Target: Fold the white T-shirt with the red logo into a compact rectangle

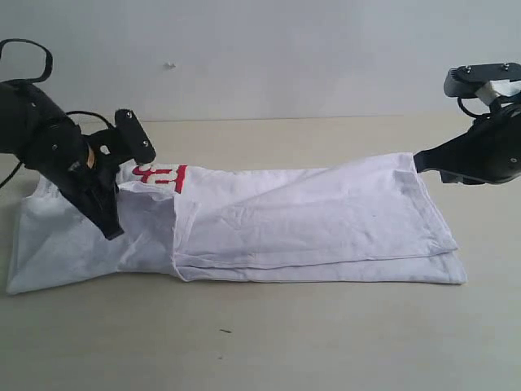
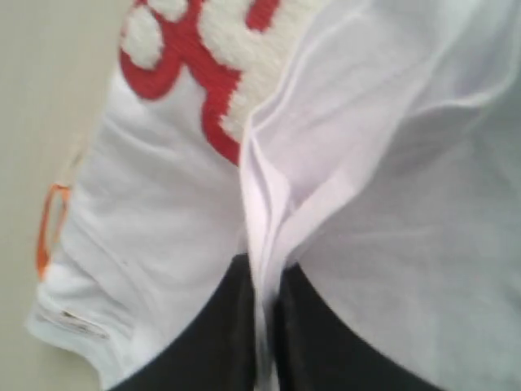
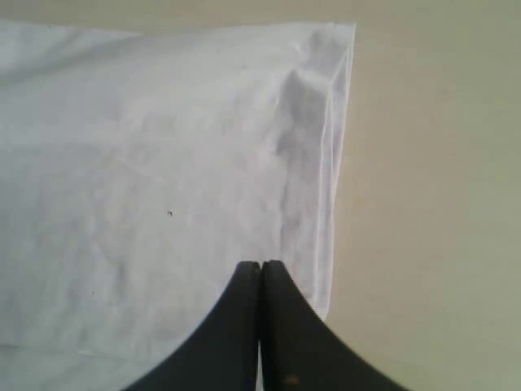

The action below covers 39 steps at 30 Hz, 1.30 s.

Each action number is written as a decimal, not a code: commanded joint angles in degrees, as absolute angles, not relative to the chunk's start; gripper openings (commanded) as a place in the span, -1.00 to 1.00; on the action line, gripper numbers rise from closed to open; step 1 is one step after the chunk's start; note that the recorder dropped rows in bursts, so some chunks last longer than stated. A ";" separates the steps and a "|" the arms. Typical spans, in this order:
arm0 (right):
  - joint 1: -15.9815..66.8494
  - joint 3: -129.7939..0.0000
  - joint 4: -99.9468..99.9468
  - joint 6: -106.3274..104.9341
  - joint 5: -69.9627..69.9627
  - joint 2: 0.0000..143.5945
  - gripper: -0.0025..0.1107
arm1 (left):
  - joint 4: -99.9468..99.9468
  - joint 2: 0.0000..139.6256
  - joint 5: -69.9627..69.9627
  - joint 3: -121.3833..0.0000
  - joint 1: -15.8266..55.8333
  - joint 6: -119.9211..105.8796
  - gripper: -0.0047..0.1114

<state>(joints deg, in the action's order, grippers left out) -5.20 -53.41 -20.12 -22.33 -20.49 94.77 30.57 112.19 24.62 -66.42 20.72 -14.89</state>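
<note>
The white T-shirt [image 1: 309, 220] lies across the table, folded lengthwise into a long band. Part of the red logo [image 1: 160, 175] shows at its left end, close to the fold edge [image 2: 269, 204]. My left gripper [image 1: 112, 228] is shut on a bunched fold of the shirt beside the logo [image 2: 203, 73], and cloth runs up between its jaws [image 2: 267, 277]. The orange tag [image 2: 49, 228] shows at the collar. My right gripper [image 1: 418, 161] hovers well above the shirt's right end. It [image 3: 260, 266] is shut, with nothing between its fingers.
The beige table [image 1: 285, 342] stretches in front of the shirt and to the right of the hem [image 3: 431, 204]. A pale wall rises behind the table. The left arm's black cable loops at the far left [image 1: 24, 57].
</note>
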 commanded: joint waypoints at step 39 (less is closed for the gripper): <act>-5.29 -55.84 -20.79 -22.99 -26.62 104.93 -0.96 | -8.71 115.64 37.06 -66.47 21.17 -40.25 -0.92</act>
<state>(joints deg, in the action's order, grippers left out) -5.20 -55.37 -20.58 -22.68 -26.44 104.98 -8.01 114.08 36.55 -66.73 21.07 -40.02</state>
